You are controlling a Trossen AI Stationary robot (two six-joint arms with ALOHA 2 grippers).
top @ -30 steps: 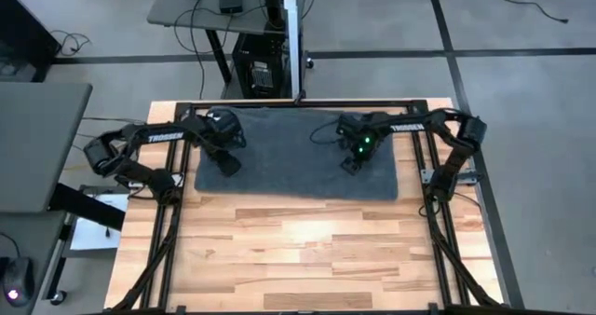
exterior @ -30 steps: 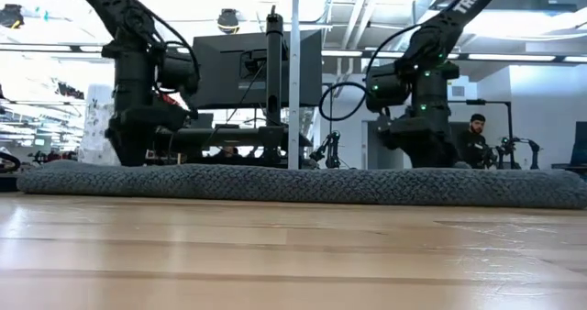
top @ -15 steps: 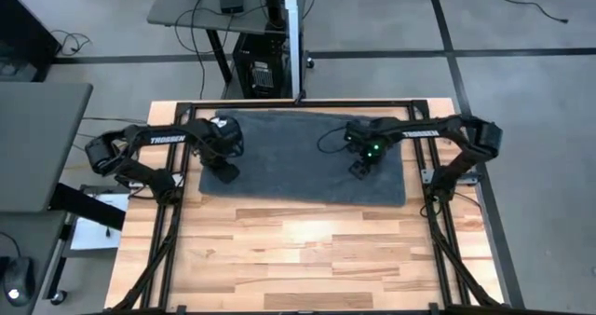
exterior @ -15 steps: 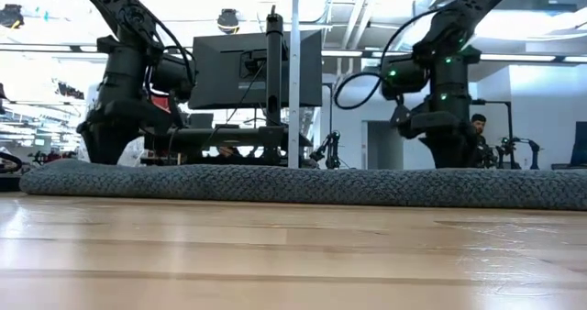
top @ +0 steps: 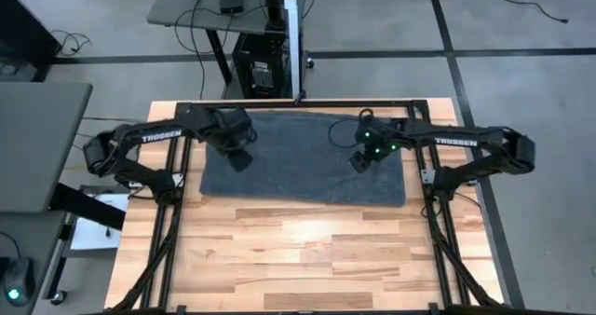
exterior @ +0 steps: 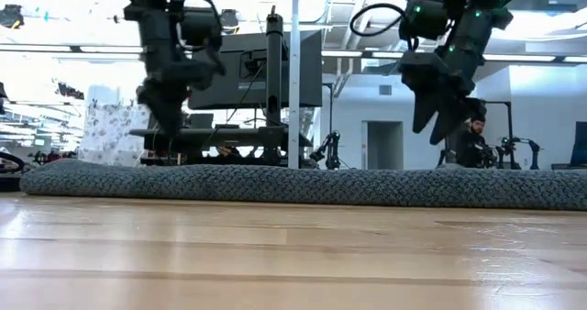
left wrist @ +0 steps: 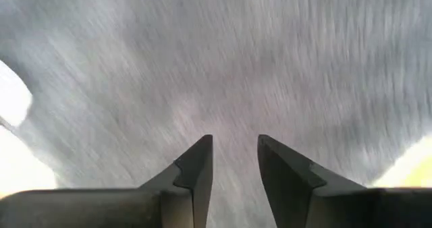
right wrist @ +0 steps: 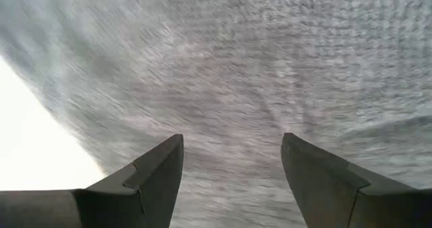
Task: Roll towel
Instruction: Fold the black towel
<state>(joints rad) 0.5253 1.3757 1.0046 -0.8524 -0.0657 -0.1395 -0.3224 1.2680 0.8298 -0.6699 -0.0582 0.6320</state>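
a wooden table (top: 307,250) of light planks was seen, edged by a black frame (top: 298,104). beyond its far edge a grey desk (top: 200,3) and a dark computer tower (top: 256,71) were placed. in the low view a monitor (exterior: 252,67) was shown, and a person (exterior: 475,140) was seated far right.

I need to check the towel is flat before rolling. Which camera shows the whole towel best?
The high view: it shows the towel spread flat, all four edges visible. The low view shows only its near edge as a long grey strip. Both wrist views show just blurred patches of cloth beneath the open left gripper and right gripper.
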